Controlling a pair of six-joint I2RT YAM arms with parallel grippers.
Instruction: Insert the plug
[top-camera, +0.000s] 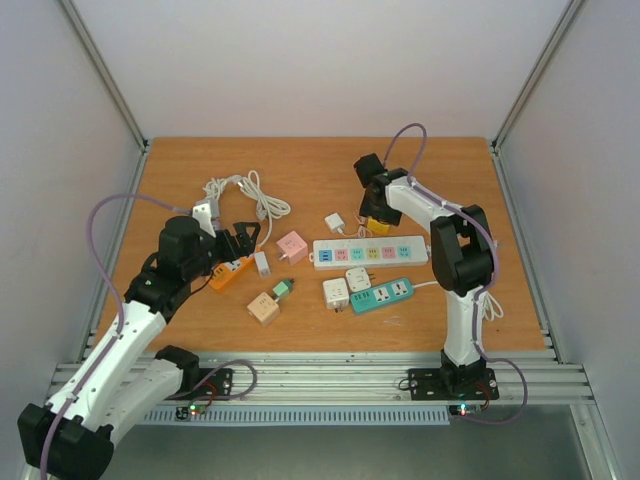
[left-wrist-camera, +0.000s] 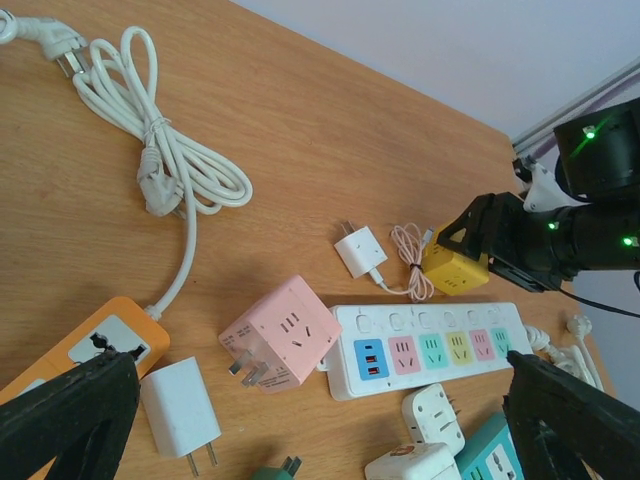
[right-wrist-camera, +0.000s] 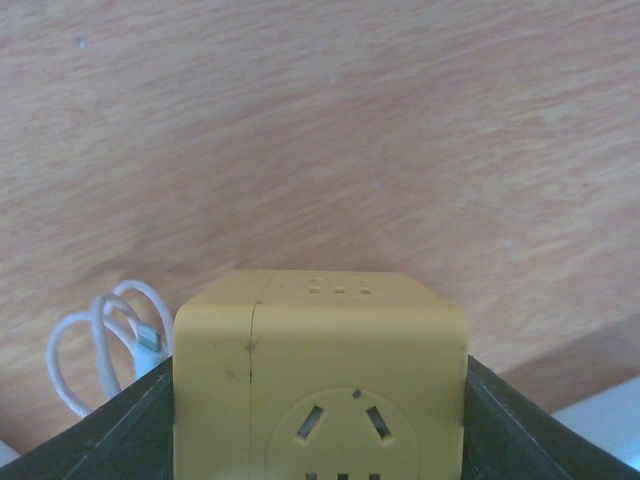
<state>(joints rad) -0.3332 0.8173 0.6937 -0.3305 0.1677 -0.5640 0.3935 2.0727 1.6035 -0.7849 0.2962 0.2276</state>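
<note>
A yellow cube plug (right-wrist-camera: 320, 360) fills the right wrist view, socket face toward the camera. My right gripper (right-wrist-camera: 320, 425) has a dark finger pressed against each side of it. In the top view this gripper (top-camera: 377, 217) and the yellow cube (top-camera: 379, 226) sit just behind the white power strip (top-camera: 370, 252) with its coloured sockets. The left wrist view shows the strip (left-wrist-camera: 430, 345) and the yellow cube (left-wrist-camera: 455, 270) held over the wood. My left gripper (top-camera: 240, 240) is open and holds nothing, above an orange strip.
A coiled white cable (top-camera: 245, 195) lies at the back left. An orange strip (top-camera: 228, 272) is under the left arm. White adapters (top-camera: 345, 285), a teal strip (top-camera: 382, 295), a beige cube (top-camera: 263, 308) and a small white charger (top-camera: 334, 222) surround the power strip.
</note>
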